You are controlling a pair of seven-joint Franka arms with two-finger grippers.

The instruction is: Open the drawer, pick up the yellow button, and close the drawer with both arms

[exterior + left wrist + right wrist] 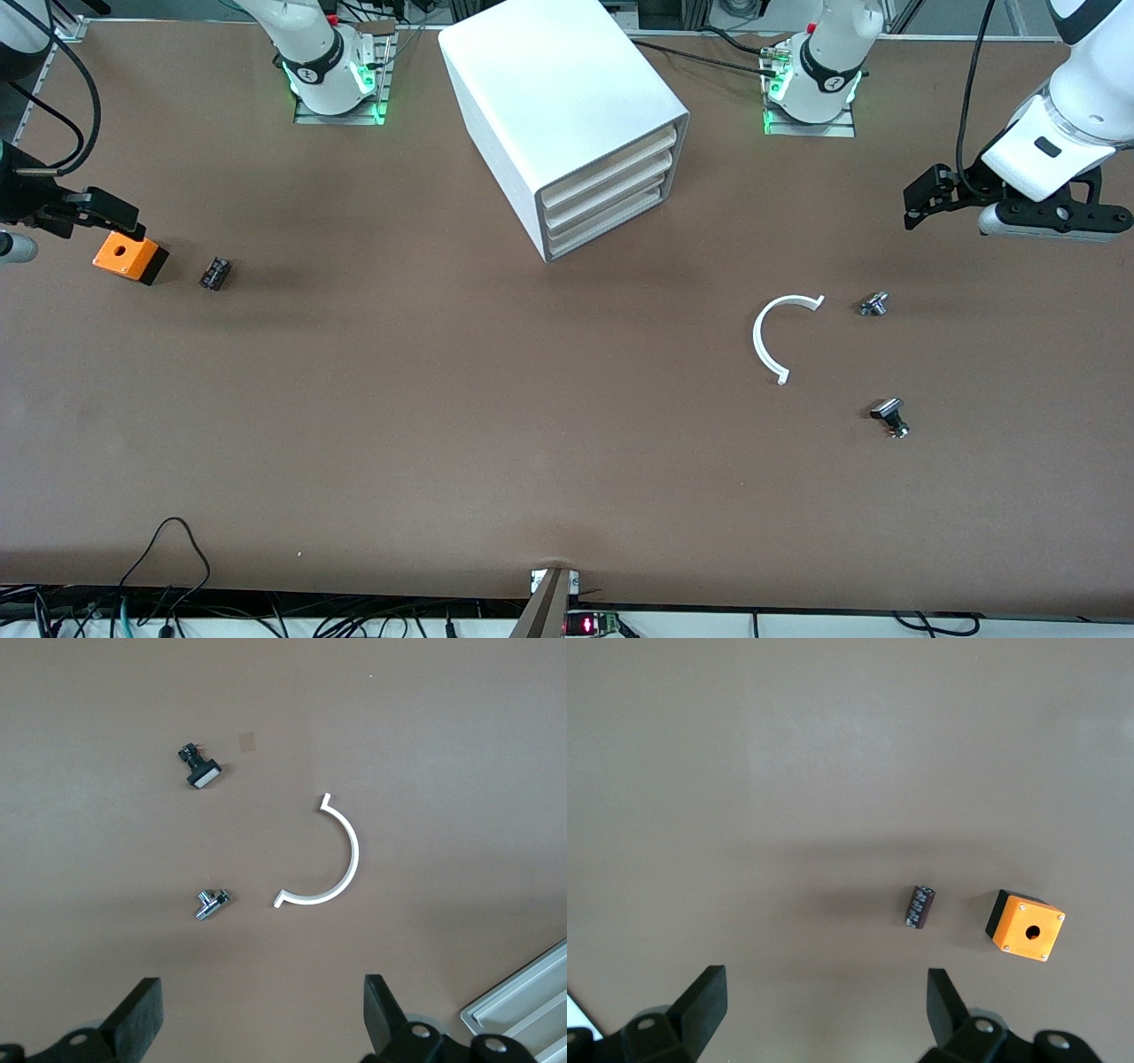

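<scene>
A big white cabinet (567,124) is sitting near the tabletop (443,425) edge where the arm bases stand, midway between the two bases. Its three flat drawers are all sitting flush in the front, and the uppermost drawer (611,167) is lying closed. The button is lying on the tabletop.

The left hand (261,1028) is hanging in the air over the tabletop's end on the left arm's side, with its fingers (142,1014) standing wide apart and nothing between them. Below it, a white half-ring piece (780,337) is lying flat on the tabletop, well apart from the cabinet. A small silver part (873,305) is lying just beside the half-ring, toward the left arm's end, and the small black-and-silver button (889,415) is lying nearer to the front camera than that one.

The right hand (824,1023) is hovering over the tabletop's end on the right arm's side, its fingers (704,1001) also spread wide and gripping nothing. An orange box with a hole (129,257) is resting close to that end's edge, and a small dark block (214,272) is lying just beside it, toward the cabinet, not touching it.
</scene>
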